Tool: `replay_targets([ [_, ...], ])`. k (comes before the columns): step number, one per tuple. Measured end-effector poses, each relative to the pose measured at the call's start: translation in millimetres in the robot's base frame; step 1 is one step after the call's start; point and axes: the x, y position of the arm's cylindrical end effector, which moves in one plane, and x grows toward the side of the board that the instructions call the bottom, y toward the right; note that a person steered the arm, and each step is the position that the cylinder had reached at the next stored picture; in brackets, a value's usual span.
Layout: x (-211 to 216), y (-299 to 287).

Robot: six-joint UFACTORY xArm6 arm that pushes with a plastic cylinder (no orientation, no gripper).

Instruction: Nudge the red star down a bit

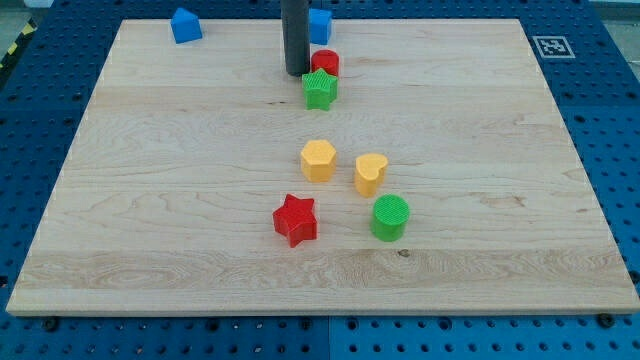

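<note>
The red star (295,219) lies on the wooden board (150,200), a little below and left of the board's middle. My tip (297,73) is near the view's top, far above the red star. It stands just left of a red cylinder (325,63) and a green star (320,89). The rod rises out of the view's top edge.
A yellow hexagon (318,159) and a yellow heart-like block (370,173) lie between my tip and the red star. A green cylinder (390,217) sits right of the red star. Two blue blocks (185,25) (320,25) sit at the board's top edge.
</note>
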Motion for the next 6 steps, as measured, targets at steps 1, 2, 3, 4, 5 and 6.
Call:
replay_targets([
  [1, 3, -5],
  [2, 31, -10],
  [3, 89, -10],
  [4, 154, -10],
  [5, 203, -3],
  [6, 222, 42],
])
